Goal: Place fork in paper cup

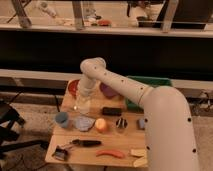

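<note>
Upright white paper cup (83,105) beneath pincer (82,98)

My arm (150,100) is smooth, matt white plastic with small dark dots. My hand (83,102) hangs low over the tabletop's (90,150) back left; that tabletop looks like pale, matt wood. The blue cup (62,119) seems matt plastic, the orange ball (101,124) smooth, and the green bin (150,81) plastic.

The tool (82,102) hangs over the bench's (67,142) back left, above the paper cup (83,106). The blue cup (62,119) stands left of and before it.
</note>
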### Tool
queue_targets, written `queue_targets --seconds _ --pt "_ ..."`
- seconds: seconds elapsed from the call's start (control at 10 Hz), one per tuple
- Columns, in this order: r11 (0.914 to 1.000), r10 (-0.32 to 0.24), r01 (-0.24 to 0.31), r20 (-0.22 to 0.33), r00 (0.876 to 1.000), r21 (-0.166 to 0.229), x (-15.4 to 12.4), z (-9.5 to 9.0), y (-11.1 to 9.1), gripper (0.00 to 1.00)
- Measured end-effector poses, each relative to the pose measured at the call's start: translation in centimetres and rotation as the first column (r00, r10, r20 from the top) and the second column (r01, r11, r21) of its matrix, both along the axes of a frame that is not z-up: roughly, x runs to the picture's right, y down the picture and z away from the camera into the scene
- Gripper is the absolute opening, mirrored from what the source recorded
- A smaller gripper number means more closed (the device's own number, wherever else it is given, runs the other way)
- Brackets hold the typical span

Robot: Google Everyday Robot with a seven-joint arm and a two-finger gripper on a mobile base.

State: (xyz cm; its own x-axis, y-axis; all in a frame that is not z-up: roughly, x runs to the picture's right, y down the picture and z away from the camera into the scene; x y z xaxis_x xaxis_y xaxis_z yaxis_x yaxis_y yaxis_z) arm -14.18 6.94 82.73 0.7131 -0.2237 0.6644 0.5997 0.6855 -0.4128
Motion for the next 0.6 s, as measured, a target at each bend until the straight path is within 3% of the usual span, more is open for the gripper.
queue_targets --seconds 0.3,0.4,0.6 --pt "1.0 -0.007 0.007 -0.003 1.0 -0.002 0.02 -0.05 0.08 0.03" --pt "0.9998 -0.019 0.019 -0.005 1.0 0.001 0.0 -0.1 0.1 0.16" --pt "0.9995 -0.03 0.03 -0.008 1.0 0.001 0.06 -0.1 0.14 0.32"
